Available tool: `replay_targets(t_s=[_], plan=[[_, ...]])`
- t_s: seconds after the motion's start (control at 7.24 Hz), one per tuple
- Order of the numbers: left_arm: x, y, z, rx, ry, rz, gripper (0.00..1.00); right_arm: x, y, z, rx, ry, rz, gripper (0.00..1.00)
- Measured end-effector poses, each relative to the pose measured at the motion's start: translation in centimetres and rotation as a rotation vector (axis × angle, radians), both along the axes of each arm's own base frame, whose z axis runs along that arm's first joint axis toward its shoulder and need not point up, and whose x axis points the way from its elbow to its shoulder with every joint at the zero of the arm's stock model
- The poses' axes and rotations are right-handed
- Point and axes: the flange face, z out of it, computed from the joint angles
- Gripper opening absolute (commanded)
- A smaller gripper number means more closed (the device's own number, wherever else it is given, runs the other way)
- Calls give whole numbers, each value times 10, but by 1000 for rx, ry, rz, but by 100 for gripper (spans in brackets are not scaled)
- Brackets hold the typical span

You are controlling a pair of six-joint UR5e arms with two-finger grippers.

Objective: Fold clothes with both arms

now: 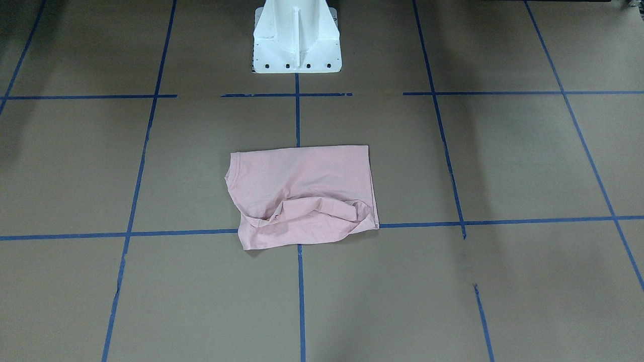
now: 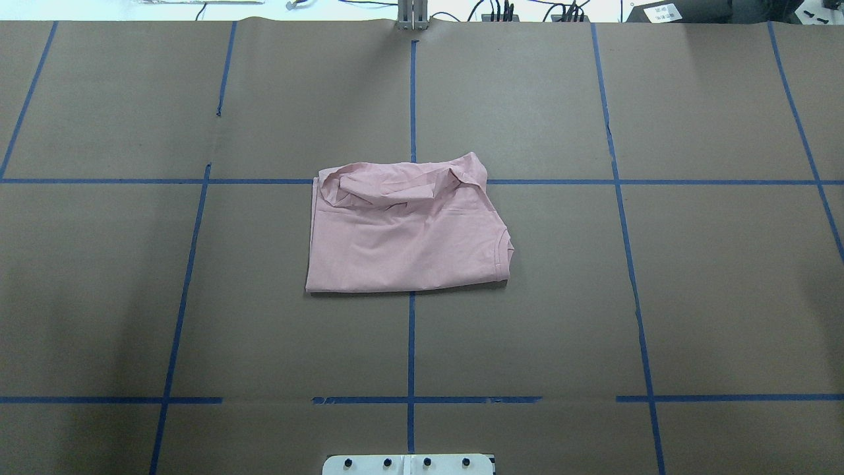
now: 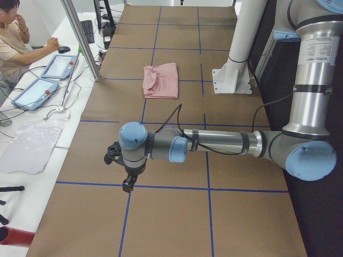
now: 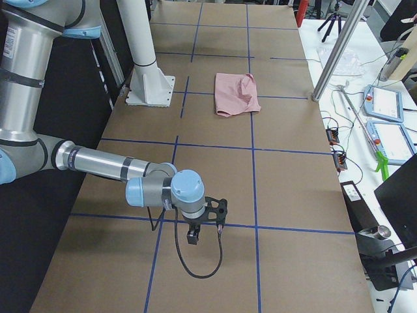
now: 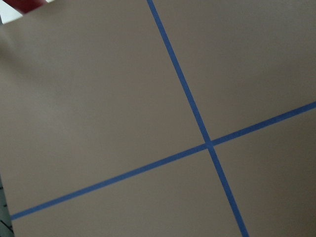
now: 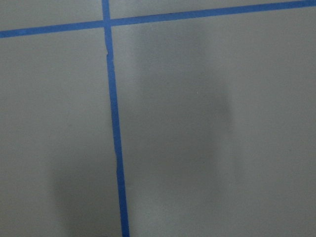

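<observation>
The pale pink T-shirt (image 2: 405, 231) lies folded into a rough rectangle at the middle of the brown table (image 2: 132, 297), over a crossing of the blue tape lines (image 2: 411, 343) and straight out from the white pedestal (image 1: 297, 35). Its edge nearest the robot is flat and even; the far edge is rumpled into a loose ridge, and the ribbed collar shows at the end on the robot's right. Neither arm touches it – the left gripper (image 3: 119, 170) hangs well above the table's left end and the right gripper (image 4: 207, 233) over its right end, both well apart from the shirt. Nothing is visibly held, but how far either one is parted I cannot tell from these side views; both wrist cameras show only bare paper and tape
</observation>
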Motion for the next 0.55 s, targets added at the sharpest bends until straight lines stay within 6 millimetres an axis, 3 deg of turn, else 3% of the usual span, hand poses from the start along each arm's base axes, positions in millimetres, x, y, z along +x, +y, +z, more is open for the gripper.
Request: replay_targets(t_s=[0.28,0.55], plan=[[1,8,6,-35,21,0,100,-13,-19,-37,1,17,-36,100],[1,10,6,-37,23,0,100,-20,-50,-58,30,31,-52,100]])
